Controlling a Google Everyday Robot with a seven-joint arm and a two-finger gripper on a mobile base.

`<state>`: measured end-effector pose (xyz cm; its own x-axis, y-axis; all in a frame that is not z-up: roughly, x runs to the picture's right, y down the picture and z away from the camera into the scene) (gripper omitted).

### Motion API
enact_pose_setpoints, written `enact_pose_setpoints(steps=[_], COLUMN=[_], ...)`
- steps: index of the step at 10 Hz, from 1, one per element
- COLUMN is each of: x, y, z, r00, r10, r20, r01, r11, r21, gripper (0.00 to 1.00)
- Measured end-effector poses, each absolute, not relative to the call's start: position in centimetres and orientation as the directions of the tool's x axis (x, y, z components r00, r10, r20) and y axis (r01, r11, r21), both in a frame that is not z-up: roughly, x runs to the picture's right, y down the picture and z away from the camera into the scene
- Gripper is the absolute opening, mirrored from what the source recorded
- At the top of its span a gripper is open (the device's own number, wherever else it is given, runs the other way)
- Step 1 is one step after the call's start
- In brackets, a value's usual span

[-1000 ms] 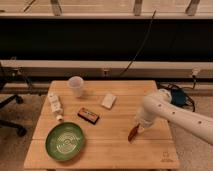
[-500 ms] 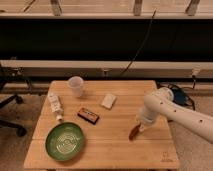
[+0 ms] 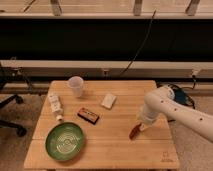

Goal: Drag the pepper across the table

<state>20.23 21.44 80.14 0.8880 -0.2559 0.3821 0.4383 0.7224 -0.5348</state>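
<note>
The pepper (image 3: 134,131) is a small slender dark-red thing held in my gripper over the right part of the light-wood table (image 3: 110,145). My gripper (image 3: 140,125) comes down from the white arm on the right and sits right at the pepper's upper end, holding it. The wrist hides the fingers.
A green plate (image 3: 64,141) sits at the front left. A dark box with red-brown trim (image 3: 88,115) lies mid-table. A white cup (image 3: 75,86), a small white bottle (image 3: 54,105) and a white packet (image 3: 108,101) stand farther back. A small dark mark (image 3: 165,155) is near the front right corner.
The arm has shifted slightly; the pepper and gripper stay at about the same spot on the right of the table. Other things have not moved.
</note>
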Motion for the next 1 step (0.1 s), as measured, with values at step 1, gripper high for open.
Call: enact_pose_setpoints(steps=[1], x=[20.4], y=[21.36], z=[80.19], r00=[0.888], r10=[-0.257], r20=[0.381], r01=[0.438], r11=[0.722], r21=[-0.536], gripper=[0.0])
